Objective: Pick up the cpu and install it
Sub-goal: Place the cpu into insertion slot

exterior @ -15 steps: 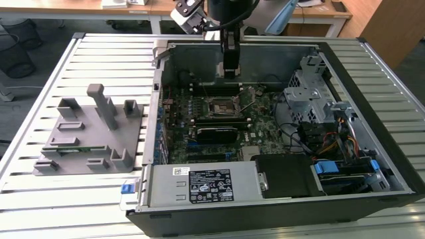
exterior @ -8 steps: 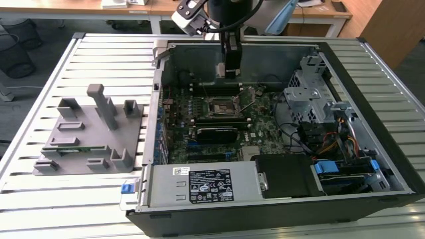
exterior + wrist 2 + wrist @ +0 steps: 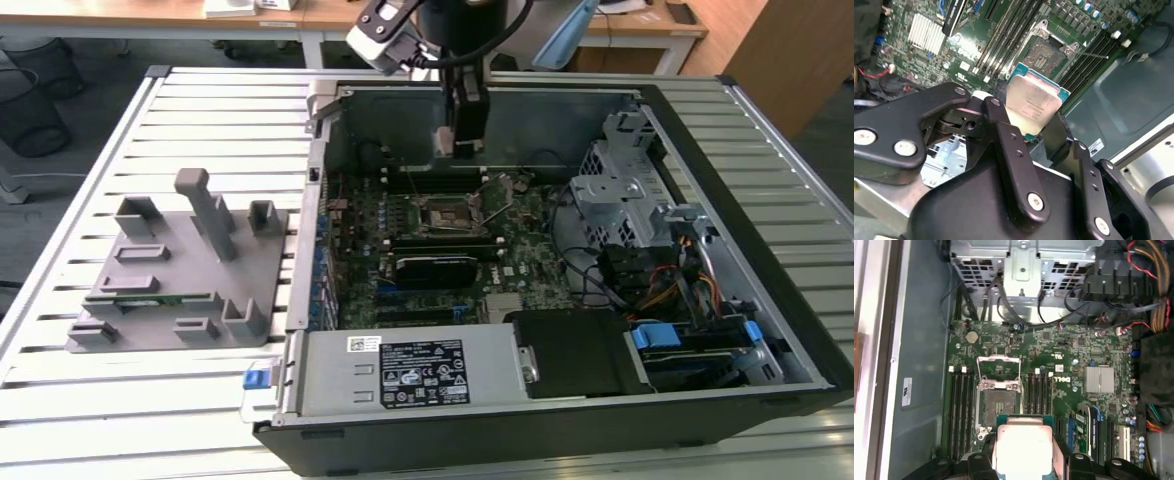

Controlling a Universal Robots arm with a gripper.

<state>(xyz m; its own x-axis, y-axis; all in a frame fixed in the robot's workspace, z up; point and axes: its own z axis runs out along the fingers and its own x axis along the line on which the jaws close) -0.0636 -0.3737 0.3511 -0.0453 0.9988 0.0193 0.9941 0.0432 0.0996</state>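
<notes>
The cpu, a flat square chip with a silver top and a green rim, is clamped between my black fingers. My gripper hangs over the back of the open computer case, shut on the chip, a little above the motherboard. In the first wrist view the cpu sits between the fingers, just beside the black socket. The socket's metal frame is flipped open and its lever is raised. In the exterior view the socket lies below and in front of the gripper.
A grey holder stands on the slatted table at the exterior view's left, with a green memory stick in it. Inside the case are a power supply, a metal drive cage, cable bundles and a black card.
</notes>
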